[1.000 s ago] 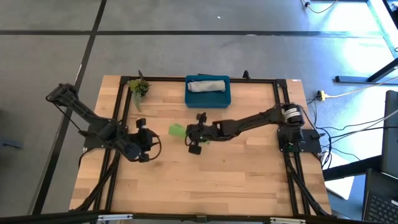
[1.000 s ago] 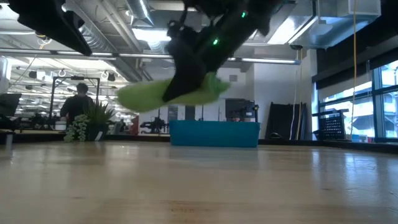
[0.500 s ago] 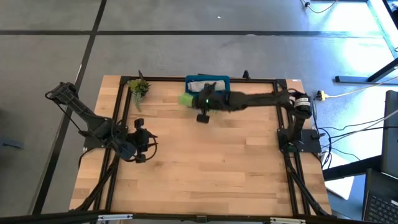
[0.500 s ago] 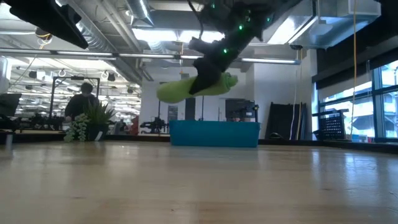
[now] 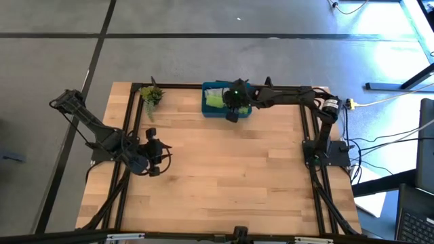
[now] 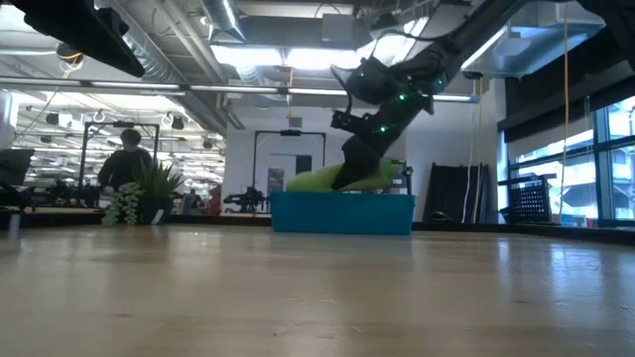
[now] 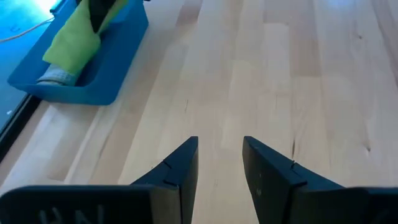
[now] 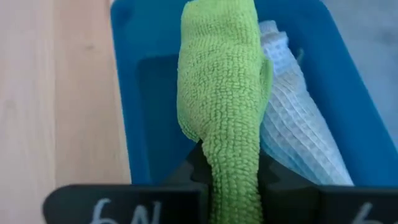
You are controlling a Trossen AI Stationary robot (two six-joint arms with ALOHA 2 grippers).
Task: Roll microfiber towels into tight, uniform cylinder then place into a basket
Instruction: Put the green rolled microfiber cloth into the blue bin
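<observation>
— Two towels show, both at the basket. Where exactly?

— The grey towel (image 8: 297,118) lies rolled inside the teal-blue basket (image 5: 207,110), along its far wall. The lime green towel (image 8: 224,93) is rolled too, and it hangs over the basket's interior, just beside the grey one; in the right wrist view the two seem to touch along one side.

— Is the green one down on the basket floor?

— Cannot tell. In the low view its roll (image 6: 327,178) sits right at the rim line of the basket (image 6: 342,213), partly above it.

— Who has it?

— The right gripper (image 5: 234,102). Its fingers are closed tight on the green roll, one on each side, with the cloth filling the narrow gap between them. That arm stretches across from the 3 o'clock edge of the worktop (image 5: 224,176) to the basket at 12 o'clock.

— And the other arm?

— The left gripper (image 5: 154,157) waits near the 9 o'clock side, well apart from the basket. Its fingers (image 7: 180,168) stand a little apart with only bare wood between them, holding nothing.

— Anything else on the worktop?

— A small green plant sprig (image 5: 152,95) at about 11 o'clock, left of the basket. In the low view a person (image 6: 123,164) stands in the room behind, beyond the plant.
</observation>
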